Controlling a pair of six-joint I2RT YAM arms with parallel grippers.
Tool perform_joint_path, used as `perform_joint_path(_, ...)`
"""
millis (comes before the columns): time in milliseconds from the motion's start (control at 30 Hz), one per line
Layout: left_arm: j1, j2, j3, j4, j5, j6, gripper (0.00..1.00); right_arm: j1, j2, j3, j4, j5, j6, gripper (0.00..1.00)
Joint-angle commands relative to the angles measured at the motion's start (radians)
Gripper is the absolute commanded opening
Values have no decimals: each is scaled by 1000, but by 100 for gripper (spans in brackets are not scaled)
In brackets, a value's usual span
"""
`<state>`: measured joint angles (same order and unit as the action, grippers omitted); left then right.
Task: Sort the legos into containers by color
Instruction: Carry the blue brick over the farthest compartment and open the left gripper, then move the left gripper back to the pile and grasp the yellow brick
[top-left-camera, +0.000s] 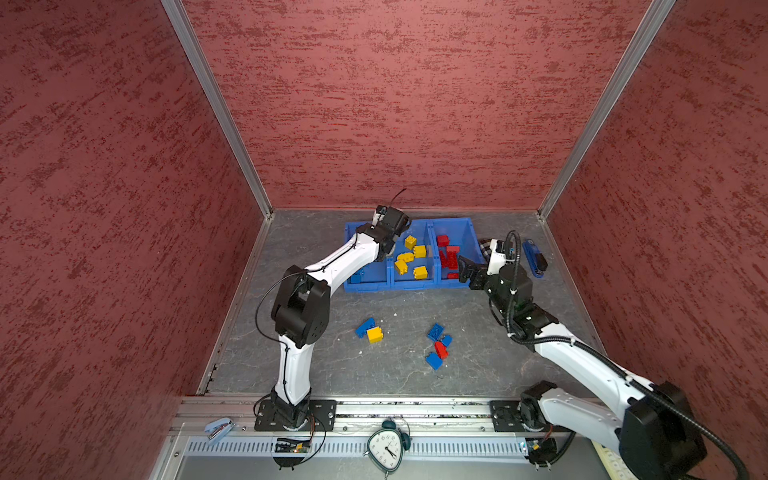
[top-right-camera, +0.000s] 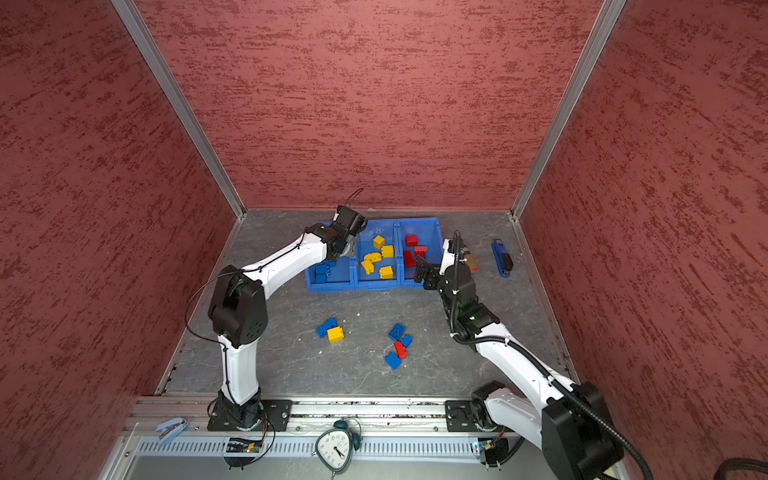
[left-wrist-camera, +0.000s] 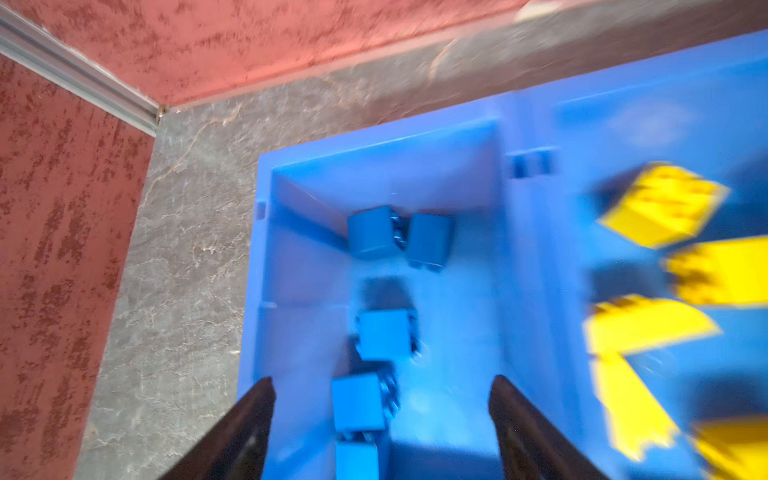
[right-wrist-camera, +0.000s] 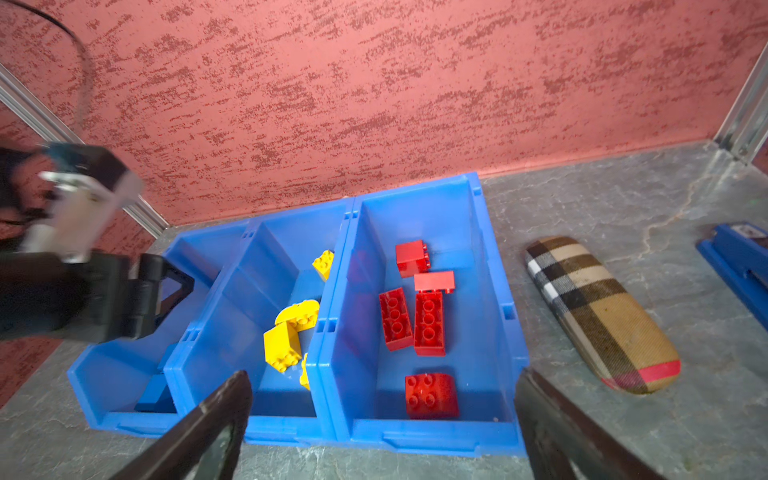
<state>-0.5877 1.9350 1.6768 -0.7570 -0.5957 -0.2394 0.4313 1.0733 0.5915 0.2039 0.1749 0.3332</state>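
Clock (top-left-camera: 386, 448): sits closest, on the front rail, between the two arm bases.
Bench (top-left-camera: 395, 382): grey and marbled, with six loose legos in front of the containers.
Loose pair: blue lego (top-left-camera: 365, 327) touching yellow lego (top-left-camera: 375, 334), on the left side.
Loose bunch: red lego (top-left-camera: 441, 350) with three blue bricks (top-left-camera: 435, 331) close around it, more to the right.
Containers (top-left-camera: 409, 285): three joined blue bins in one row, near the back wall.
Left bin (left-wrist-camera: 307, 257): blue pieces (left-wrist-camera: 384, 334) inside.
Middle bin (right-wrist-camera: 266, 266): yellow pieces (top-left-camera: 420, 272) inside.
Right bin (right-wrist-camera: 478, 266): red pieces (right-wrist-camera: 428, 328) inside.
Left gripper (left-wrist-camera: 382, 384): hangs over the left bin, fingers wide apart, grips nothing; blurry in the wrist view.
Right gripper (right-wrist-camera: 382, 374): hangs by the front of the right bin, fingers wide apart, empty.
Plaid case (right-wrist-camera: 602, 316): lies flat on the bench, just right of the containers.
Blue stapler (top-left-camera: 535, 258): lies farther right, near the side wall.
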Motion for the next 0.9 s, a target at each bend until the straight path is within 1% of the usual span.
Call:
perform_joint_path(0, -44, -140, -79, 32, 72, -14, 90, 6, -13, 4, -100, -62, 44, 99)
perform_joint_path(100, -92, -256, -202, 44, 99, -27, 100, 5, -8, 3, -157, -107, 52, 99)
perform_joint_path(167, -111, -326, -276, 15, 139, -51, 99, 5, -1, 1, -176, -124, 70, 99)
perform_joint_path(233, -107, -393, -336, -29, 233, -67, 99, 5, 9, 4, -189, -143, 86, 99)
perform_joint_path(300, -96, -451, -403, -77, 355, -60, 100, 6, 17, 8, -202, -189, 95, 99)
perform_joint_path(400, -111, -520, -499, -120, 465, -24, 99, 10, 29, 2, -218, -260, 83, 99)
perform_joint_path(500, -136, -542, -544, -219, 525, -39, 100, 21, 40, 2, -255, -264, 77, 99)
perform_joint_path(533, -148, -537, -546, -264, 522, -67, 99, 24, 44, 4, -259, -283, 66, 99)
perform_joint_path(567, -160, -531, -549, -309, 487, -118, 100, 33, 50, 5, -259, -303, 52, 99)
perform_joint_path(633, -165, -519, -561, -363, 478, -250, 100, 54, 65, 14, -265, -296, 35, 99)
perform_joint_path(667, -169, -515, -577, -367, 497, -336, 100, 62, 75, 21, -269, -278, 35, 99)
perform_joint_path(767, -209, -505, -633, -311, 595, -521, 97, 64, 103, 31, -260, -238, 40, 99)
perform_joint_path(867, -260, -462, -646, -277, 618, -614, 94, 66, 120, 32, -232, -211, 64, 99)
